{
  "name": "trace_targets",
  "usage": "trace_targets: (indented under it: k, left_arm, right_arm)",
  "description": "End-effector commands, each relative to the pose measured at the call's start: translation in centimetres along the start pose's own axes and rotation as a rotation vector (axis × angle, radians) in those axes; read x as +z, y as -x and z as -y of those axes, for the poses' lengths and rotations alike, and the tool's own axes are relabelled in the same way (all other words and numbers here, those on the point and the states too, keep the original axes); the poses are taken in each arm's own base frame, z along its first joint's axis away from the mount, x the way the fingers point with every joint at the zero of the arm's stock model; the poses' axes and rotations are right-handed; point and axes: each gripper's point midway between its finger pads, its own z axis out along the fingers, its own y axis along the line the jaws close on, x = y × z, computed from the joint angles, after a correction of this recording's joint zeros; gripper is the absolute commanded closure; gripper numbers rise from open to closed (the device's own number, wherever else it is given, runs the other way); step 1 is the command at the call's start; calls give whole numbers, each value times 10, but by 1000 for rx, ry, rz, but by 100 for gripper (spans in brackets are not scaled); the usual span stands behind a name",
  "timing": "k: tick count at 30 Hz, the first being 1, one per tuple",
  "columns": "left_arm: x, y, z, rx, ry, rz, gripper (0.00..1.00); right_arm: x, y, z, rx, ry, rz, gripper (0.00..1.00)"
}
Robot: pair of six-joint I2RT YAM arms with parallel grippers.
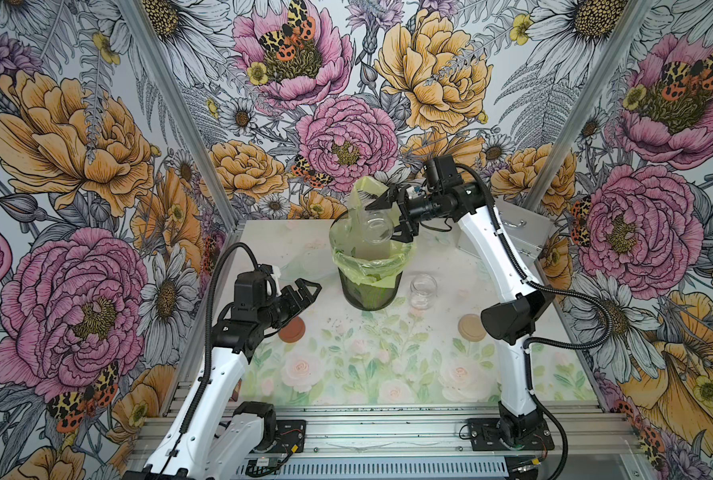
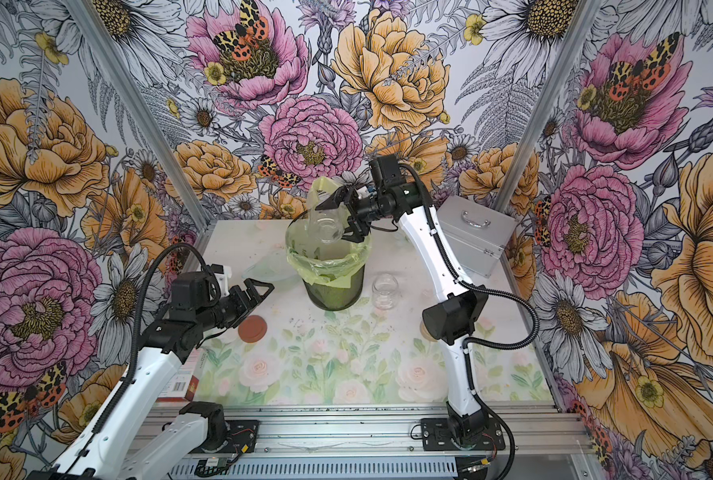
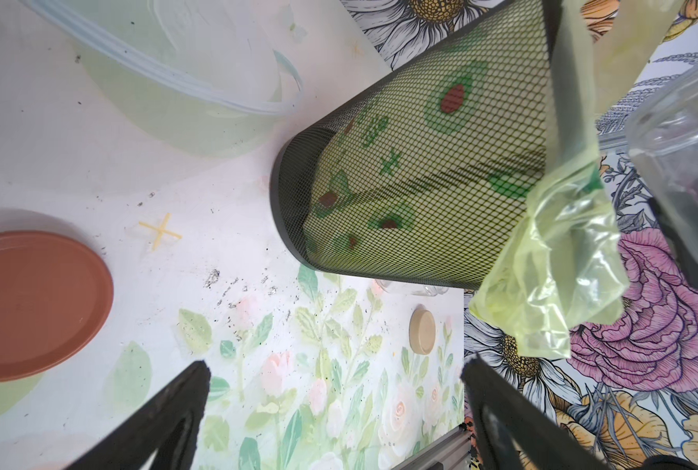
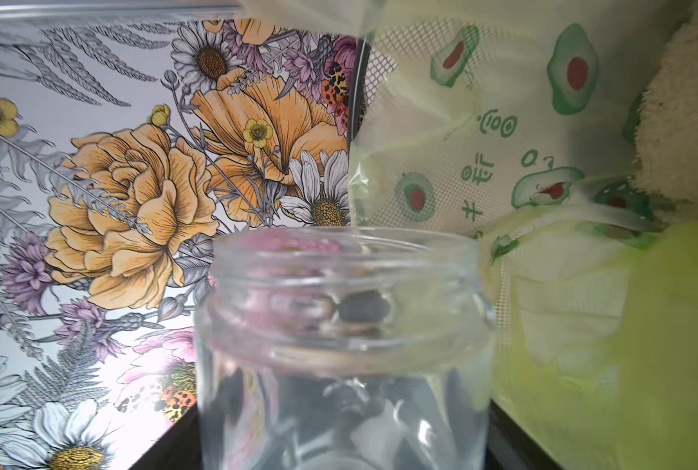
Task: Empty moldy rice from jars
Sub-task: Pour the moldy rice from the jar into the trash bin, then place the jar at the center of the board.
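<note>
**Both arms at the bin, as I see them from the remote station.**

**(a)** The right gripper [image 1: 384,223] pinches the tilted jar [image 1: 367,224], with one black finger on either side of its clear glass body. Both top views show this grip. The jar has no lid and is tipped well off upright, its mouth pointing ahead of the fingertips. It hangs over the open top of the mesh bin [image 1: 367,295], which stands directly below the gripper and is lined with a yellow-green bag [image 1: 361,266]. Inside the bag, ahead of the jar's mouth, lies what I take for the moldy rice [image 4: 680,101], a pale beige grainy mass.

**(b)** The upright jar [image 1: 423,291] stands open on the table [image 1: 346,374]. It is below the right gripper and toward that arm's base, just beside the bin. The beige lid [image 1: 473,326] lies flat nearer the base, next to the arm's elbow.

**(c)** The left gripper [image 1: 311,289] hovers with its fingers spread and holds nothing. Its wrist view shows a wide gap between them. The bin stands ahead of its fingertips. The clear plastic bowl [image 3: 168,73] lies beyond those fingertips, to the left of the bin. The copper-orange lid [image 1: 291,329] rests flat on the table just below this gripper.
</note>
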Motion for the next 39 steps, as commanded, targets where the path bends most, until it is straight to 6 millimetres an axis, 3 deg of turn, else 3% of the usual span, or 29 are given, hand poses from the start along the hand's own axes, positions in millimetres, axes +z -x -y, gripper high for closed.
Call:
trace_targets:
  k: [1, 11, 20, 39]
  left_arm:
    - [-6, -1, 13, 27, -18, -44, 1]
    - [-17, 1, 44, 57, -79, -78, 1]
    - [-31, 2, 67, 197, -133, -50, 1]
    - [-38, -31, 65, 359, -161, -61, 1]
  right_arm:
    - [-18, -29, -33, -321, 4, 83, 100]
    - [-11, -70, -50, -799, -181, 266, 100]
    - [-10, -91, -54, -983, -198, 521, 100]
    - [-21, -147, -1, -1124, -266, 766, 100]
